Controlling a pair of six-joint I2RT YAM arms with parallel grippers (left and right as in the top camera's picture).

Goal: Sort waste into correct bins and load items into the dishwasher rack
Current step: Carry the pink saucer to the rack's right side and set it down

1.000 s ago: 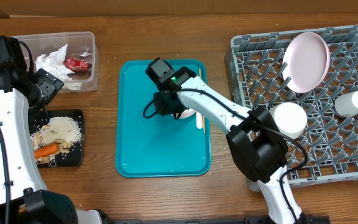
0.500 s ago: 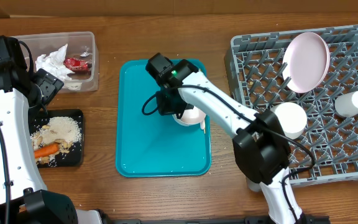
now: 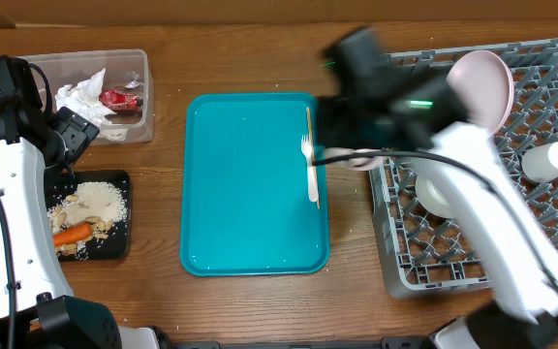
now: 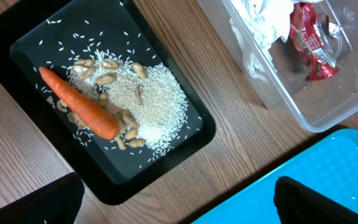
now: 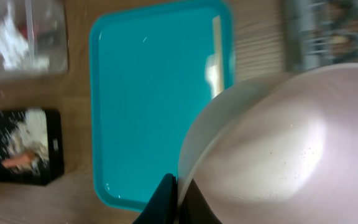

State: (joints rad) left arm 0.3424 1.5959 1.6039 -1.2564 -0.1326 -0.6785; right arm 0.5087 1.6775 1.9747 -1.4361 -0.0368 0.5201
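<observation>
I'm holding a small white bowl by its rim in my right fingers, at the rack's left edge beside the teal tray. My left fingers are hanging wide apart over the black tray.

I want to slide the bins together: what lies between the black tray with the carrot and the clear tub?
Only a bare strip of wooden table; the left wrist view shows it, with nothing between black tray and clear tub.

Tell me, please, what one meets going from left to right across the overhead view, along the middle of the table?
black tray → teal tray → white fork, on that tray's right edge → dishwasher rack
</observation>
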